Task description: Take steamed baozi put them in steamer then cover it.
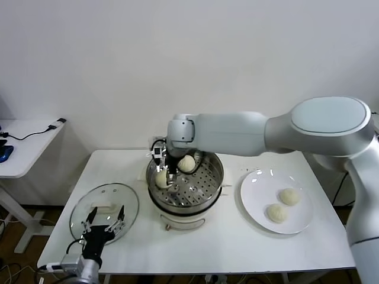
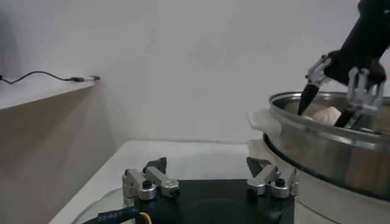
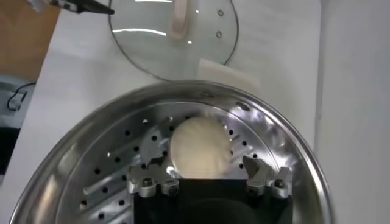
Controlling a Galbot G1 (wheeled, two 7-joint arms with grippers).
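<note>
My right claw (image 1: 166, 176) stands spread over a baozi (image 3: 200, 147) resting on the perforated tray of the steamer (image 1: 210, 189), a second baozi (image 1: 187, 163) lies behind it, and my left claw (image 1: 105, 222), also spread, hovers over the cover (image 1: 127, 201) on the desk (image 1: 231, 242).

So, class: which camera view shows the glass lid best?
The head view: the whole cover lies flat on the table, left of the steamer, with the left pincer above its near edge. The right wrist view shows only part; the left wrist view barely a sliver.
</note>
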